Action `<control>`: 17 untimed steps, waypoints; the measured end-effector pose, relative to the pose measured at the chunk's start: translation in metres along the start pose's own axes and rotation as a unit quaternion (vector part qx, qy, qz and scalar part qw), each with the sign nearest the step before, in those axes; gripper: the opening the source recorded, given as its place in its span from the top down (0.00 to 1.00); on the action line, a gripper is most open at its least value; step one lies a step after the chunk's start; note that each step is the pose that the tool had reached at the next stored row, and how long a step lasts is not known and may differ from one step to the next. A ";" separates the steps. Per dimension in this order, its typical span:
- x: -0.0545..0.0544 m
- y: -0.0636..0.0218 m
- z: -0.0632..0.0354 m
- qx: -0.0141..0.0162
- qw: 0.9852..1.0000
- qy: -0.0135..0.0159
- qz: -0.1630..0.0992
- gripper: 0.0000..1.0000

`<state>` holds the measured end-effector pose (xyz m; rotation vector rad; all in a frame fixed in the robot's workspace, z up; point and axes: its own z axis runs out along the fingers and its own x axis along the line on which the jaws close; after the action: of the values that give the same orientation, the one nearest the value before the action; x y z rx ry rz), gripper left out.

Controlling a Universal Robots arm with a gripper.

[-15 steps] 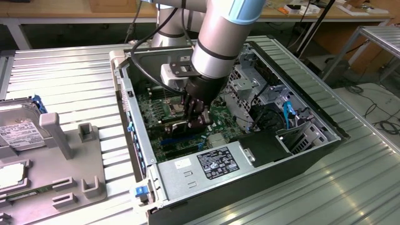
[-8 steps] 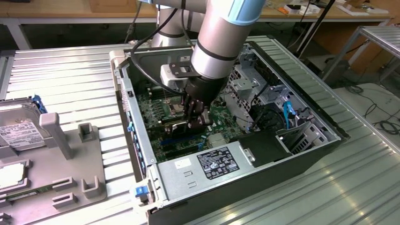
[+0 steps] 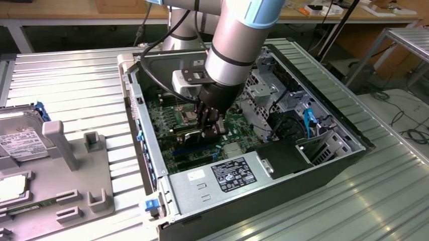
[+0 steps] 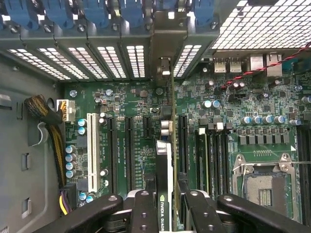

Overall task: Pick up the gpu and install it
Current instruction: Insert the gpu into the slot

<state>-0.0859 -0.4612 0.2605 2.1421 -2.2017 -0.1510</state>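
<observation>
Clamped edge-on between the gripper's (image 4: 166, 204) jaws, the gpu (image 4: 167, 145) could jam or tilt if it misses the motherboard (image 4: 121, 102) slot.

The gpu (image 4: 164, 184) is seen edge-on, its lower end hidden behind the gripper (image 4: 165, 213).

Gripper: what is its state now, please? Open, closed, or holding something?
Gripper: closed on the gpu, holding it edge-down above the motherboard slots inside the computer case.
</observation>
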 end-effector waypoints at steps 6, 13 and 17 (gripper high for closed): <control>0.000 0.0000 -0.0005 -0.002 1.000 0.001 -0.003 0.73; 0.000 0.0000 -0.0004 -0.002 1.000 0.001 -0.003 0.73; 0.000 0.0001 -0.0019 -0.002 1.000 0.001 -0.003 0.73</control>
<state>-0.0858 -0.4612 0.2624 2.1459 -2.1927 -0.1527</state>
